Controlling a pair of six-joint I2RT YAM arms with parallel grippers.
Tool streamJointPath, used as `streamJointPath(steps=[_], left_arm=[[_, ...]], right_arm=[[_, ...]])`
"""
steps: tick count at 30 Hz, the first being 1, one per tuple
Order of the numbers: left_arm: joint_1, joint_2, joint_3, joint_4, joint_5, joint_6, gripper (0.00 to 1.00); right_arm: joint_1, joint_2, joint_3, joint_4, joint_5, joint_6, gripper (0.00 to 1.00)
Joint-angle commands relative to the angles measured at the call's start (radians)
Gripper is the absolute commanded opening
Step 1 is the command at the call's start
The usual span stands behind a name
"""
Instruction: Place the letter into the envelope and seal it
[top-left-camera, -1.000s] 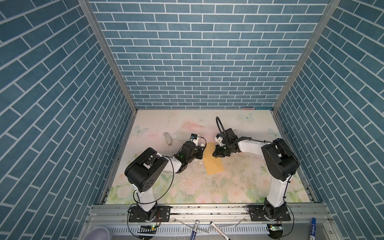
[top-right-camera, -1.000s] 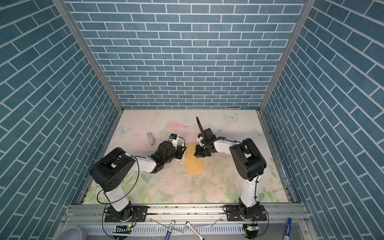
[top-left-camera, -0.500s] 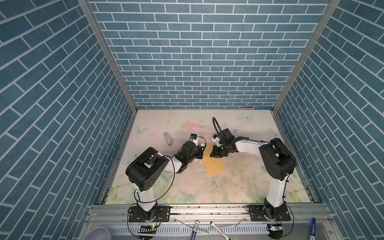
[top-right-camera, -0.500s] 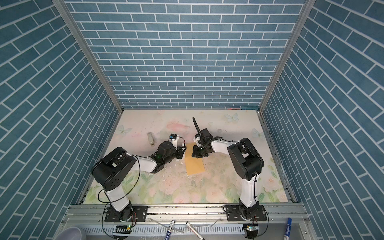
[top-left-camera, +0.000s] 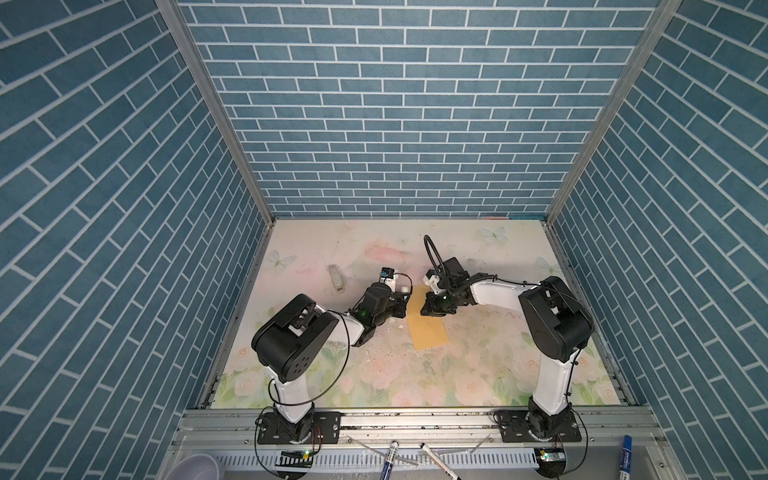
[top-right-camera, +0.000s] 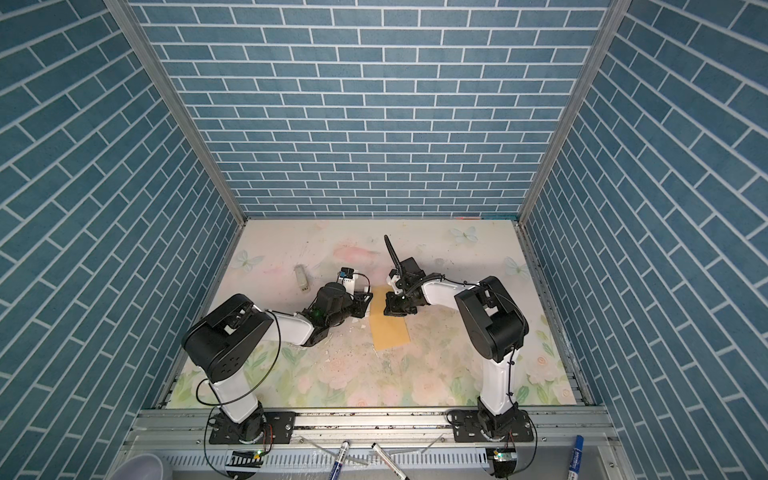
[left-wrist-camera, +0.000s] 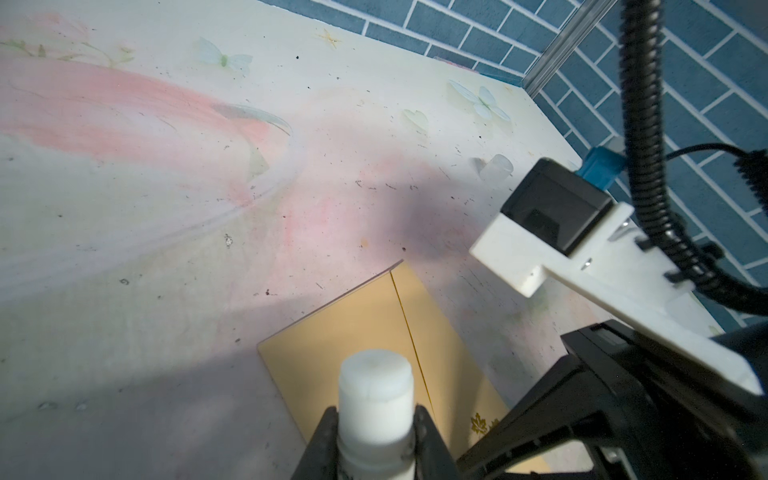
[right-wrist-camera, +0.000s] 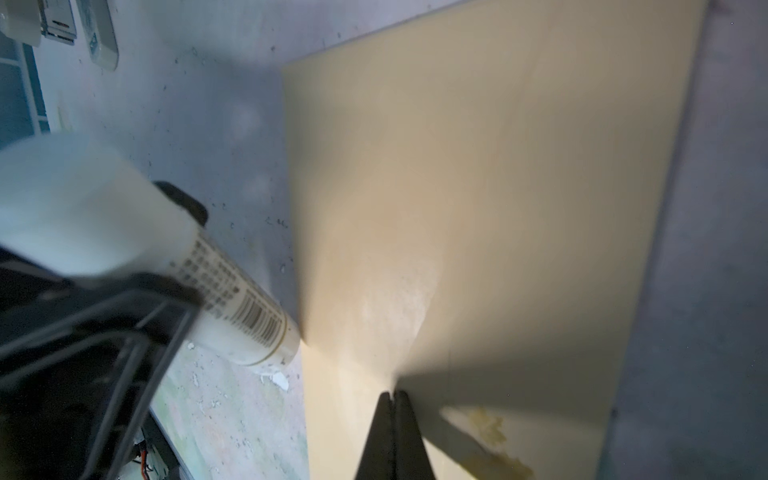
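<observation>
Right claw (right-wrist-camera: 392, 397): pinched fully closed, nothing between its fingers, tips down on the envelope (top-left-camera: 428, 332) near its middle. Looks like contact, since the shadow meets the tips. As for the left claw (left-wrist-camera: 375, 417), it's partly closed round a white glue stick (left-wrist-camera: 376, 374), held low just beside the envelope's left edge. The stick's end sits at that edge; can't tell if it touches paper.

Changed vs a sec ago: the right claw & forearm have slid a little leftward across the envelope's middle. The left claw hasn't budged, same grip. The envelope hasn't shifted on the surface (top-left-camera: 374, 249) either; it lies flat between the two claws in both top views.

Meaning, prob.: gluing is done or paused and the right arm is pressing the flap down, i.e. sealing stage. Supporting that: no pointed flap sticks out and the outline reads as a plain rectangle. Also, a pale smear (right-wrist-camera: 395, 303) on the paper ahead of the right tips could be glue. The gold sticker (left-wrist-camera: 483, 424) sits close by the right claw.

No view shows the letter. Presumably it's inside already; can't confirm.

Watch: one far corner looks slightly lifted in the left wrist view, so the seal may not be fully down there. It needs more pressing w/o dragging the envelope.
</observation>
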Motion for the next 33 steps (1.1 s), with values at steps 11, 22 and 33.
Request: streamJointPath(steps=[11, 22, 33], left_arm=[[-0.004, 0.022, 0.022, 0.000, -0.008, -0.005, 0.00], [-0.004, 0.028, 0.022, 0.003, -0.010, -0.005, 0.00], [-0.004, 0.033, 0.026, 0.002, -0.007, -0.005, 0.00]], right_arm=[[0.008, -0.030, -0.119, -0.133, 0.091, -0.043, 0.00], [0.008, -0.096, -0.228, -0.147, 0.123, -0.042, 0.00], [0.008, -0.111, -0.247, -0.143, 0.132, -0.037, 0.00]])
